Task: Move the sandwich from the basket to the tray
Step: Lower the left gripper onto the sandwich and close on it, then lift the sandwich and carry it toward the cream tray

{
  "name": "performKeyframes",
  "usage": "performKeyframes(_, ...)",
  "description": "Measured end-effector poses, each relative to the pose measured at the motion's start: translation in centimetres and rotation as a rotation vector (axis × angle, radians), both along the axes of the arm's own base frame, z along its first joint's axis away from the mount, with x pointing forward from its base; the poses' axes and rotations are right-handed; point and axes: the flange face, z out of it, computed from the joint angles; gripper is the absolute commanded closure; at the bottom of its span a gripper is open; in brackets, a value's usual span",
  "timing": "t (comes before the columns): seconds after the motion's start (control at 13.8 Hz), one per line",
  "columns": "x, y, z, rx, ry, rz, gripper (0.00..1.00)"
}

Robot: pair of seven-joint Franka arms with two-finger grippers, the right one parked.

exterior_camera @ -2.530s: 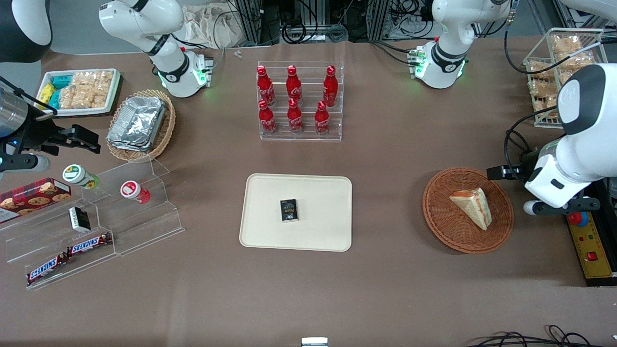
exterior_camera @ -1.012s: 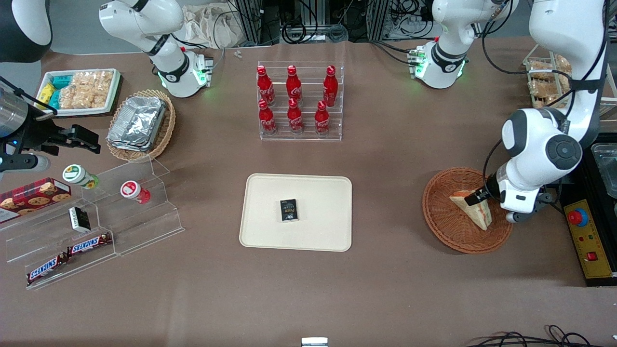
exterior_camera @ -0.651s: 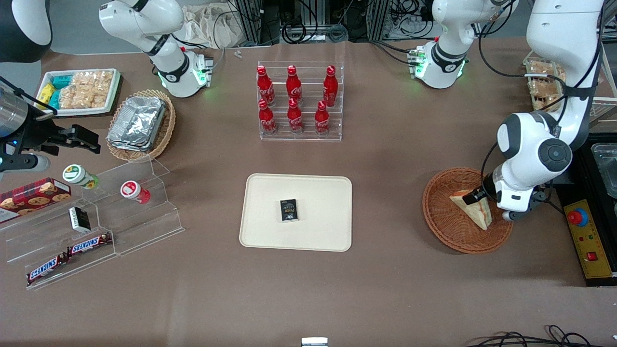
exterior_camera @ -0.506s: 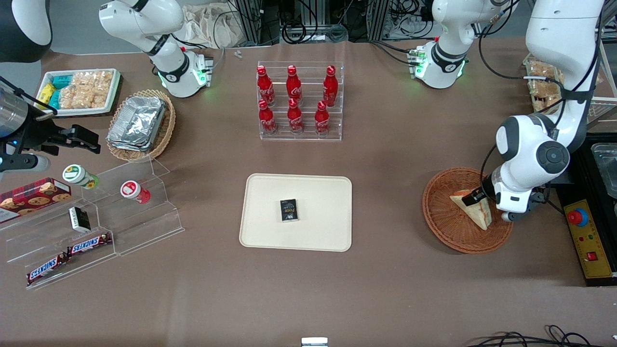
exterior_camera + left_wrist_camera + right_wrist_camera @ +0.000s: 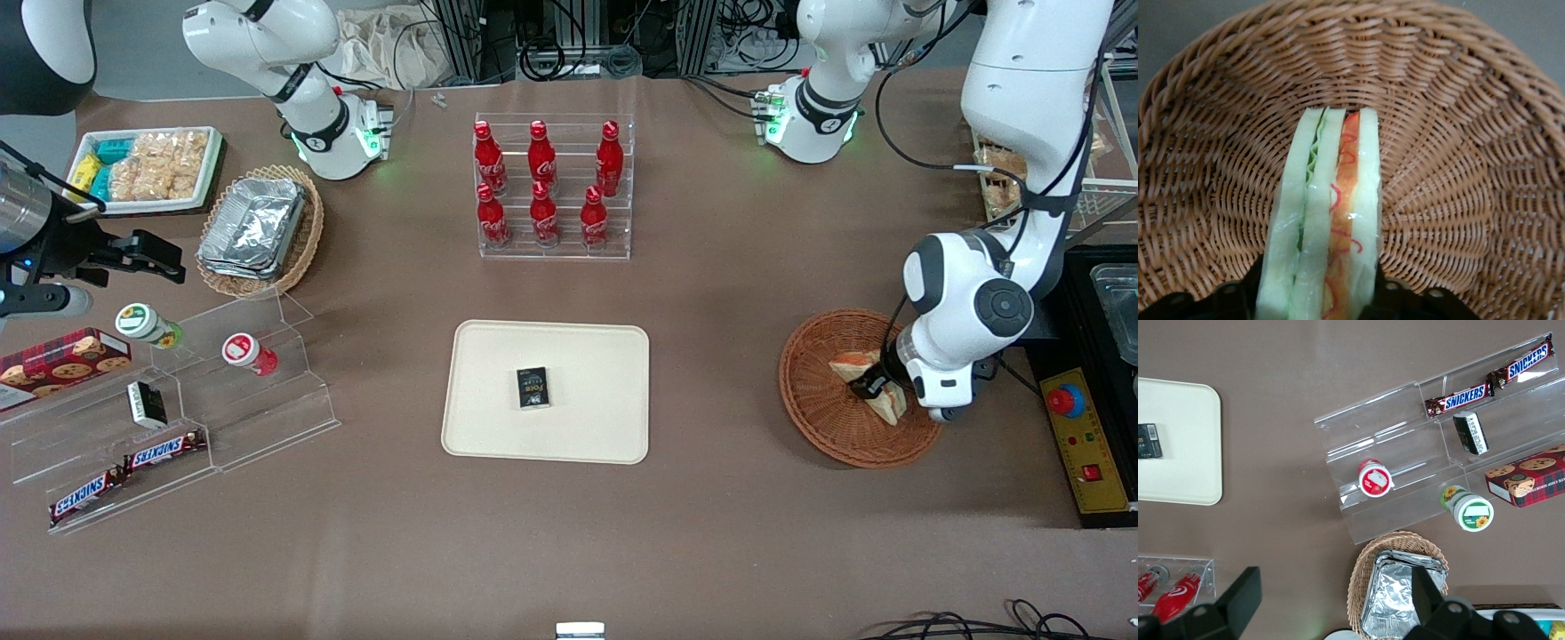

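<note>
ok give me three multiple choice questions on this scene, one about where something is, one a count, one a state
1. Where is the sandwich?
A. in the basket
B. on the tray
C. on the bare table

2. How many red bottles stand in the clear rack?
A. four
B. six
C. eight

3. What lies on the tray?
A. nothing
B. the sandwich
C. a small dark box

Answers:
1 A: the wedge rests on the wicker weave, with the tool down at it, one finger on each side of the bread in the wrist view.
2 B: two rows of three.
3 C: only the dark box lies on the cream surface.
</note>
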Motion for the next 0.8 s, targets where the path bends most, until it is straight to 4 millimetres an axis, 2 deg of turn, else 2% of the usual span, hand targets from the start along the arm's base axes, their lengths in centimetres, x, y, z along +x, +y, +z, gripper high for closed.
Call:
performKeyframes(0.22,1.2,-0.6,1.5,-0.004,-0.020,-0.008,1.00)
performKeyframes(0.36,2.7,-2.0,4.6,-0.007,0.011,-0.033,1.00)
performKeyframes(0.51,4.5,-3.7,11.0,-0.009,0.063,-0.097,1.00)
performKeyframes(0.65,5.6,-7.4,18.8,-0.025,0.117,-0.236,1.00)
performKeyframes(0.72,5.8,-9.8,22.0,-0.040,0.126,-0.322,1.00)
performKeyframes(0.8,5.9,-12.2,24.4,-0.056,0.119,-0.409,1.00)
